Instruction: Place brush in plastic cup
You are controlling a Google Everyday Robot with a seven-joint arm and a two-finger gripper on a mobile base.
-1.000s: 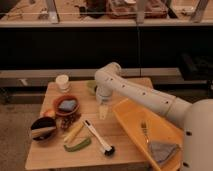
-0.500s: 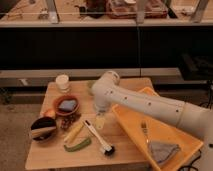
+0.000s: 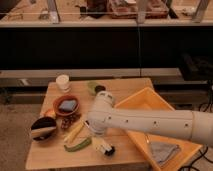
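The brush [image 3: 104, 147] lies on the wooden table [image 3: 120, 86] near its front edge, white handle pointing back and the black bristle head at the front right. My gripper [image 3: 96, 134] hangs under the white arm's wrist, above the front end of the handle, which the arm partly hides. The plastic cup [image 3: 92, 87], pale yellow-green, stands upright at the back middle of the table, far behind the gripper. A dark cup [image 3: 100, 89] stands touching its right side.
A white cup [image 3: 63, 82] stands back left. An orange bowl with a blue sponge [image 3: 66, 105], a dark bowl [image 3: 42, 127], a yellow corn cob [image 3: 74, 132] and a green vegetable [image 3: 77, 145] lie left of the brush. An orange tray [image 3: 145, 97] with a grey cloth [image 3: 162, 150] fills the right.
The arm has swung from near the cups at the back toward the front of the table, bringing the gripper over the brush. The objects have not moved.
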